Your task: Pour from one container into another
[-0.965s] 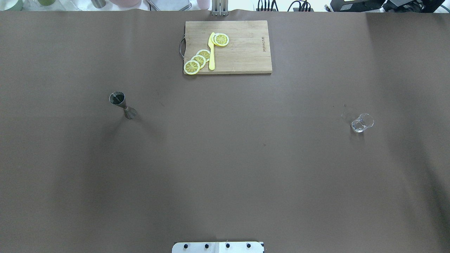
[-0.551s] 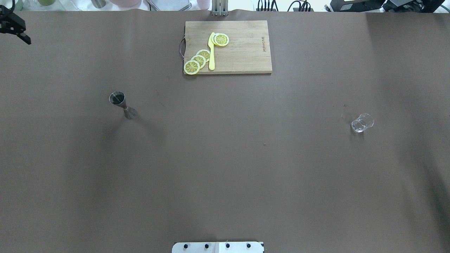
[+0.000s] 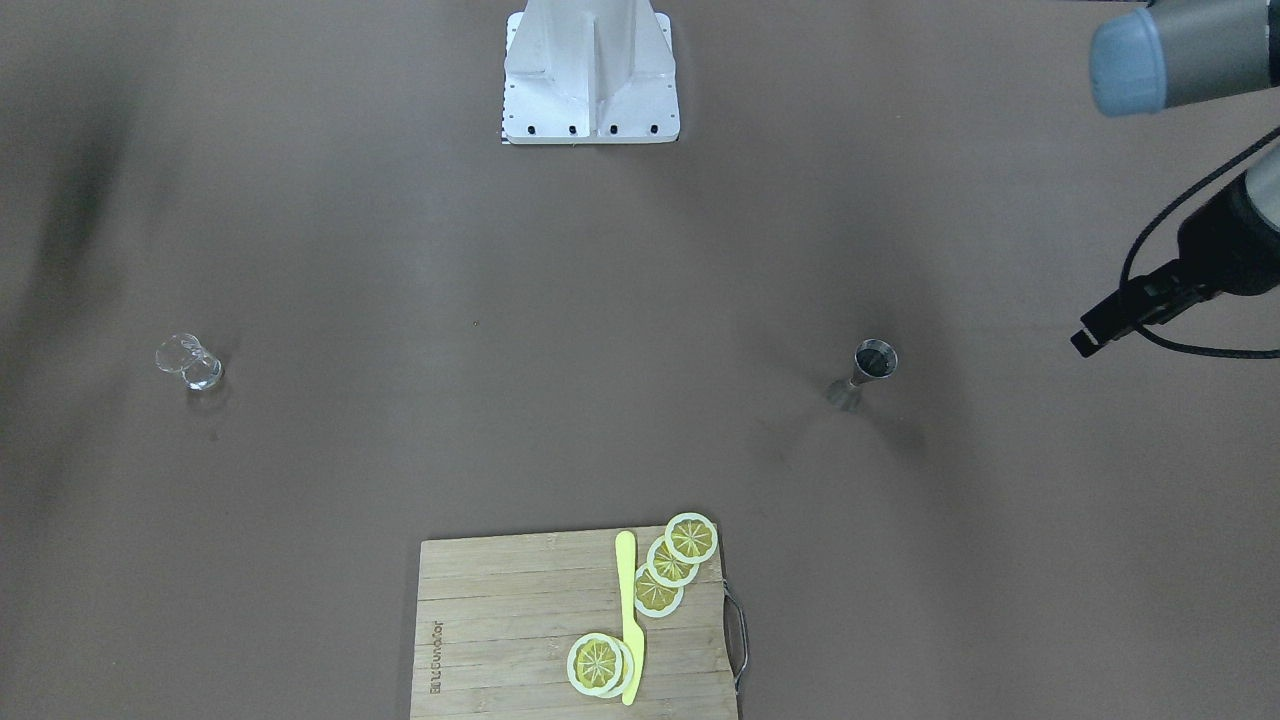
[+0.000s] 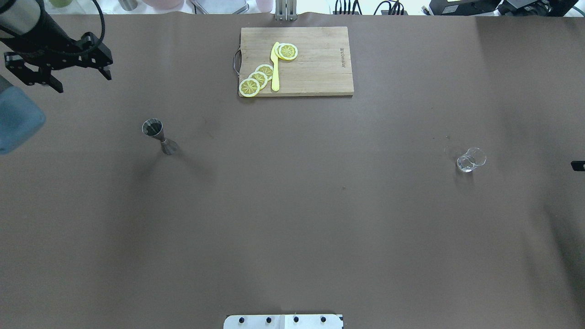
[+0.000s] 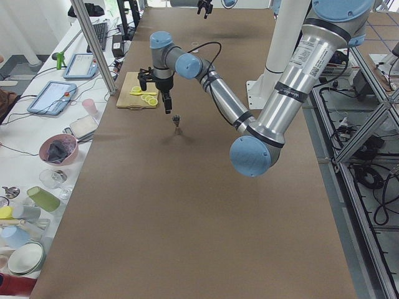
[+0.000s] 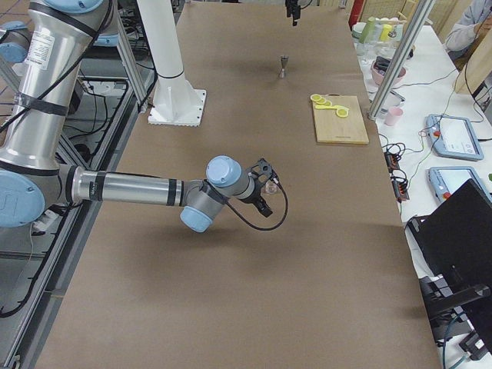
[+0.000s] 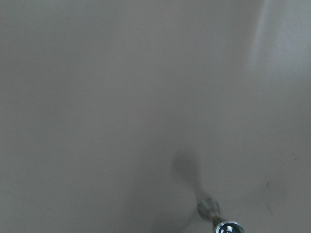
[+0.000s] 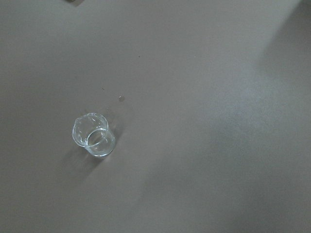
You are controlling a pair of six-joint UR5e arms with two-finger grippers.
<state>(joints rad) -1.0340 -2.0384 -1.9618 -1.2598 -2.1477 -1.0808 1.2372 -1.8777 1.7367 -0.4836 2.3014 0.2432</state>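
The steel jigger point(image 4: 157, 135) stands upright on the brown table's left half, also visible in the front view point(image 3: 868, 370) and at the bottom of the left wrist view point(image 7: 218, 219). My left gripper point(image 4: 82, 81) hovers open beyond and to the left of it, empty. The small clear glass point(image 4: 470, 160) stands upright on the right half, seen from above in the right wrist view point(image 8: 95, 136). Only a dark tip of my right gripper point(image 4: 578, 165) shows at the right edge, just right of the glass. Its jaws are not visible.
A wooden cutting board point(image 4: 320, 64) at the far middle carries lemon slices point(image 4: 258, 77) and a yellow knife point(image 4: 275, 68). The robot base plate point(image 4: 283, 321) sits at the near edge. Cups and bowls crowd a side table point(image 5: 43, 187) beyond the table's far edge.
My left gripper has come in from the upper left corner, moving right and nearer toward the jigger. A tip of the right gripper has appeared at the right edge. Jigger and glass have not moved.
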